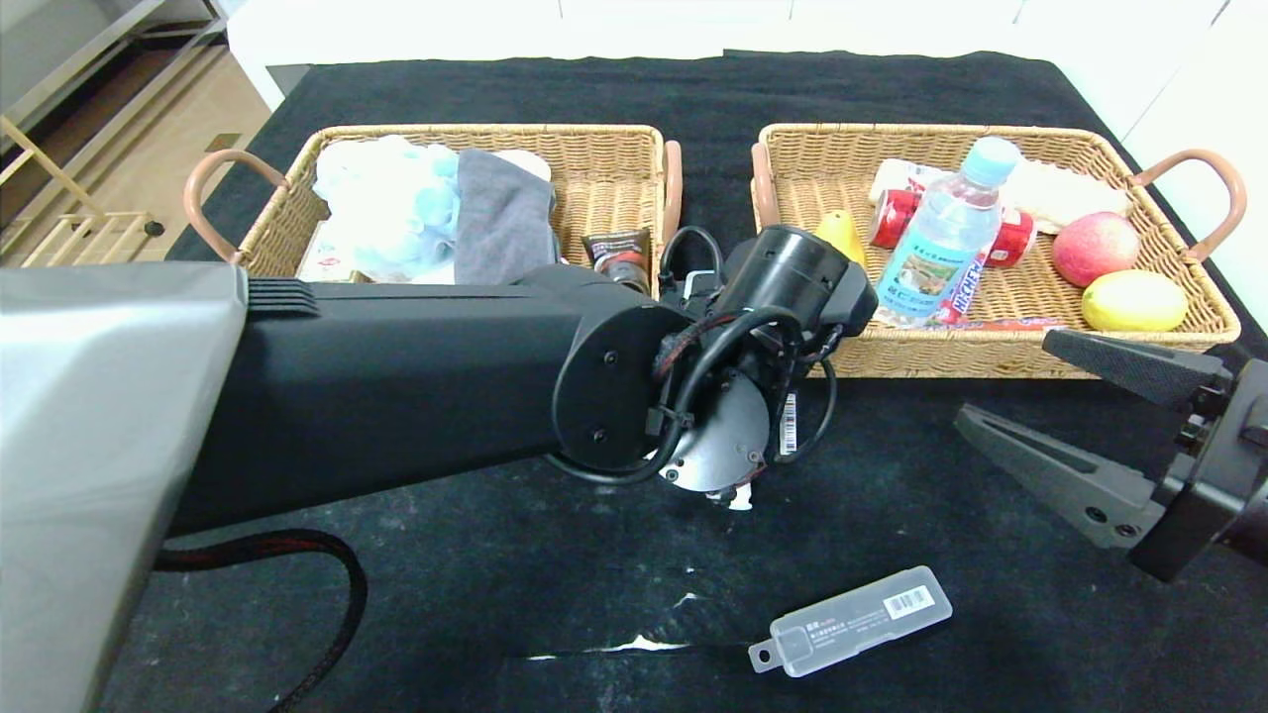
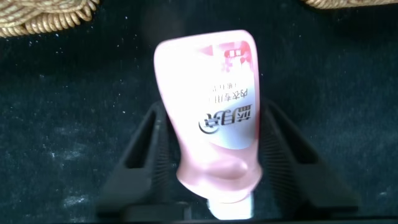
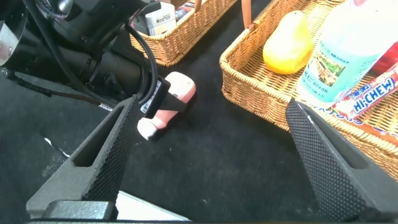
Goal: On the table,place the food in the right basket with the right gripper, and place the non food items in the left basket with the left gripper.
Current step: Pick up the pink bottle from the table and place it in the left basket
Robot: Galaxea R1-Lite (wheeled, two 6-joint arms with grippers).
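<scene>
My left gripper (image 2: 214, 115) is shut on the pink squeeze tube (image 2: 211, 93), pinching it near its white cap, low over the black table (image 1: 495, 555) in front of the gap between the baskets. In the head view the left arm hides the gripper; only the cap (image 1: 738, 495) shows. The tube also shows in the right wrist view (image 3: 174, 99). My right gripper (image 1: 1005, 381) is open and empty in front of the right basket (image 1: 991, 356), which holds the yellow pear (image 1: 842, 233) and water bottle (image 1: 946, 238). The left basket (image 1: 594, 149) holds the blue pouf (image 1: 386, 198) and grey towel (image 1: 500, 223). The translucent case (image 1: 852, 619) lies near the table's front.
The right basket also holds a red can (image 1: 897, 218), an apple (image 1: 1095, 248), a lemon (image 1: 1134, 300) and a candy pack (image 1: 976, 282). A dark tube (image 1: 619, 257) stands in the left basket's near right corner. The left arm spans the table's left half.
</scene>
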